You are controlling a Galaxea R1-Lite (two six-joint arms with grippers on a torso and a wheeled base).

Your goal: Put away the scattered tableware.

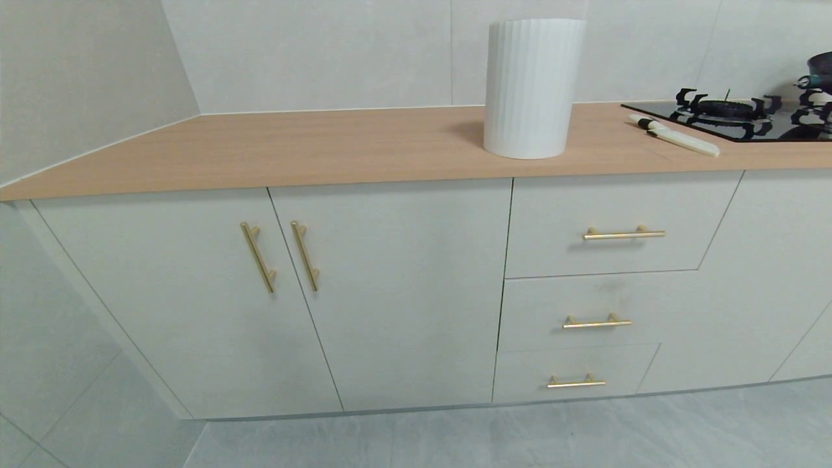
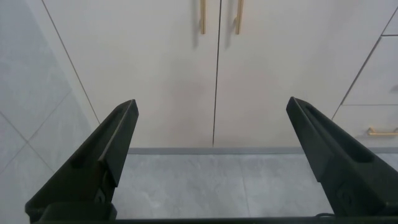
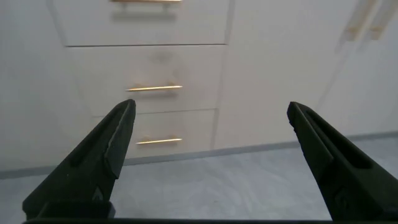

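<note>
No writing, label, brand, number or sign can be read in any of the views. The ribbed white canister (image 1: pixel 533 91) on the bench (image 1: pixel 292 146), the cupboard doors (image 1: pixel 260 292) and the drawers (image 1: pixel 611 260) all show plain, unmarked faces. The knife (image 1: pixel 676 138) is too small to make out any marking on it.
</note>
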